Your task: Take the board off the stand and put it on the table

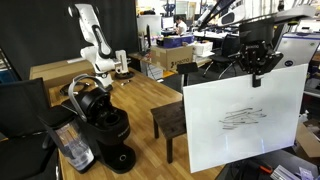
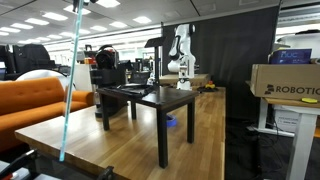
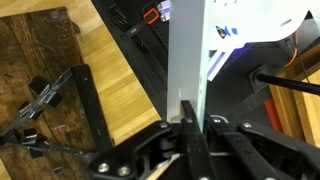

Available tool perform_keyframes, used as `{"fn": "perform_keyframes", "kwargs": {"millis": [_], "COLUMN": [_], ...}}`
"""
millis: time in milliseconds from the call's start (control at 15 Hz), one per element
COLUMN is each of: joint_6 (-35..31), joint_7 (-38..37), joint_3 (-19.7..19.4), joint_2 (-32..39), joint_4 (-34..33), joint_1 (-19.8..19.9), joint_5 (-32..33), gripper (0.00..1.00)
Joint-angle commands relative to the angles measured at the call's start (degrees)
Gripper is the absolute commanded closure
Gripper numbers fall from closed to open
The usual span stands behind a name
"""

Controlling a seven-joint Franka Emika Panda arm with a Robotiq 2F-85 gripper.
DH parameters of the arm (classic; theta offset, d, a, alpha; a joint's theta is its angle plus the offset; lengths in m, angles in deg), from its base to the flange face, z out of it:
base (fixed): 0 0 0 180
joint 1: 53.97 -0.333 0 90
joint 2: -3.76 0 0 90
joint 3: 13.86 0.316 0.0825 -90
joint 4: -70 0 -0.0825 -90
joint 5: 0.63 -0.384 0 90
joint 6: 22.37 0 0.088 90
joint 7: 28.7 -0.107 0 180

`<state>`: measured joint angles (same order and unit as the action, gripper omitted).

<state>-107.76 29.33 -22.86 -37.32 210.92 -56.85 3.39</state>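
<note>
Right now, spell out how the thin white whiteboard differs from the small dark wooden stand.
The thin white whiteboard is a flat sheet with scribbles; the small dark wooden stand is a legged bench. The whiteboard looks wider and taller than the stand. The whiteboard hangs gripped at its top edge by the shut tool; the stand rests on the light wooden table.

exterior: near board (image 1: pixel 245 118) | exterior: low across table (image 2: pixel 120 140) | wrist: down board edge
</note>
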Motion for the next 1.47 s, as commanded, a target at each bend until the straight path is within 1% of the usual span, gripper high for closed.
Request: {"fn": "perform_keyframes", "kwargs": {"millis": [0,467,800,1200,1400], "joint_6": [-3.5,-10.5,-15.8,-22.0,-26.4], "joint_7": [2.4,8.8,14.9,21.6,22.3], "joint_3": [-1.8,-4.3,-6.0,-7.6,-7.9], "joint_2": [-2.7,-1.6,1.4,6.5,10.8], "joint_4": [2.0,5.0,5.1,4.7,3.9], "joint_1": [-0.9,-0.7,-0.4,0.4,0.9], "joint_5": [0.0,0.1,-0.2,-0.8,-1.6], "gripper": [0.98,0.98,0.98,0.98,0.98]}}
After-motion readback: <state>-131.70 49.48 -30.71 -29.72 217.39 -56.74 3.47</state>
